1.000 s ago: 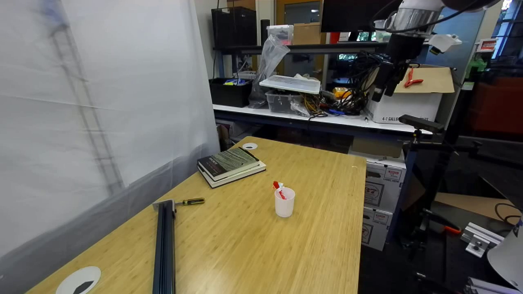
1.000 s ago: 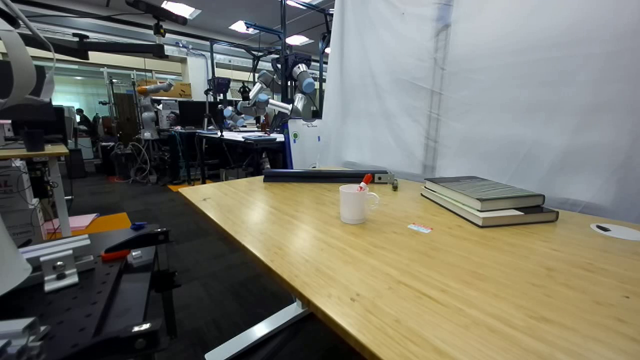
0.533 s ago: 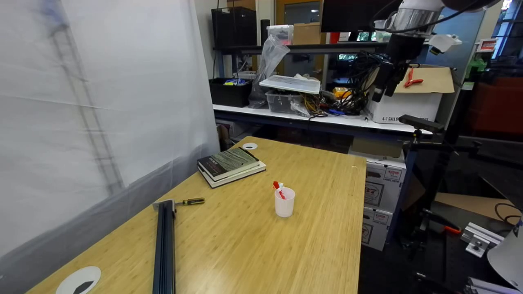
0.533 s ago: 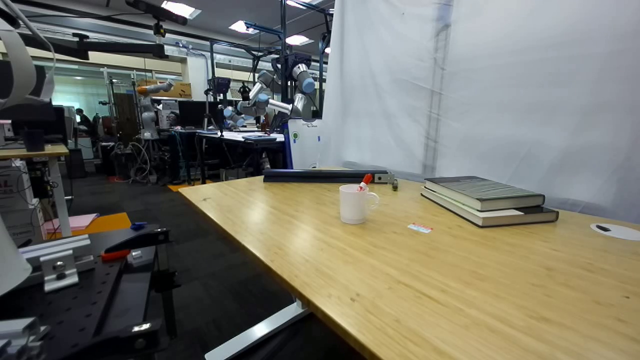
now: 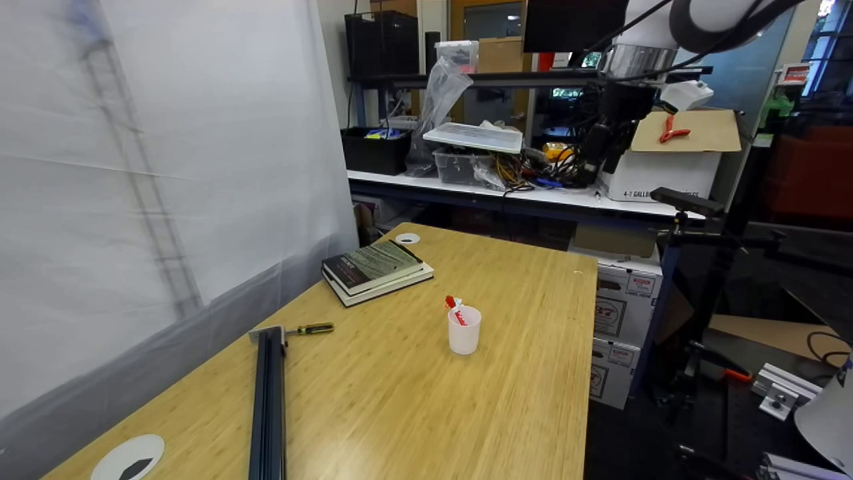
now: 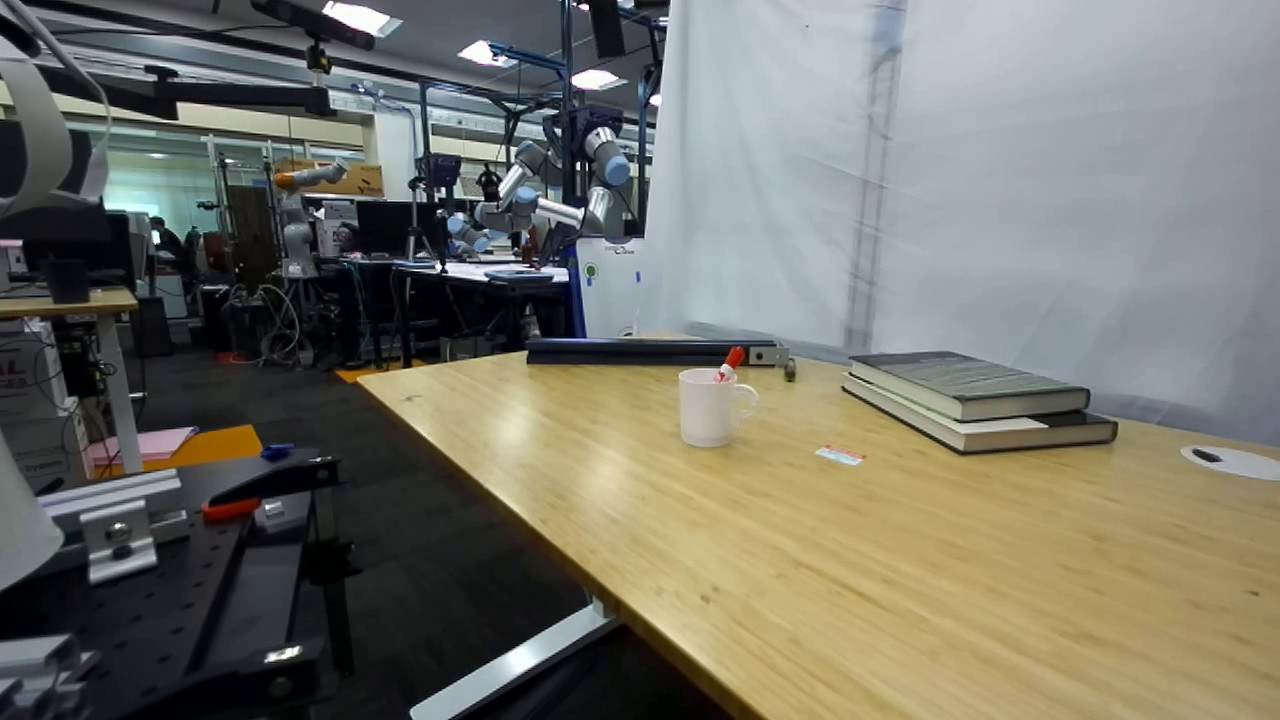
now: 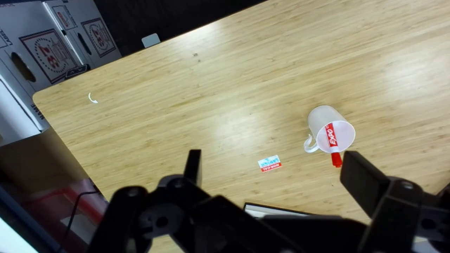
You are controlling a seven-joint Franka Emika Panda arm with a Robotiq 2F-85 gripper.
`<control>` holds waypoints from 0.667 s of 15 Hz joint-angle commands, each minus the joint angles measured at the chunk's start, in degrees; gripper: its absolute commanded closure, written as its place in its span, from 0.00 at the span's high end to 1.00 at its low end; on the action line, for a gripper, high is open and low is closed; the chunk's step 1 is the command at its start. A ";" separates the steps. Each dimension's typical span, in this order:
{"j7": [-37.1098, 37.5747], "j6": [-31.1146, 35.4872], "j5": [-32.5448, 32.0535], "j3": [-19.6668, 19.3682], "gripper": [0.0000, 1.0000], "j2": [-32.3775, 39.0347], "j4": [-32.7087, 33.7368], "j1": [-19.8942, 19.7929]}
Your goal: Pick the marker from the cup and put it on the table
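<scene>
Marker is leaning inside white cup, poking out past the rim. Cup is standing upright on wood surface, near stacked books. Jaws are hanging wide apart, well off from cup.

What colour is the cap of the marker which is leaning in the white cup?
The marker cap is red, seen best in the wrist view.
</scene>
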 commanded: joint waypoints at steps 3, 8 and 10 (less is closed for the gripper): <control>-0.67 0.38 -1.77 1.71 1.00 10.54 6.50 1.40; -1.02 -0.66 -2.05 2.81 1.00 17.20 11.88 3.27; -0.77 -0.57 -2.22 3.23 1.00 19.75 13.71 3.84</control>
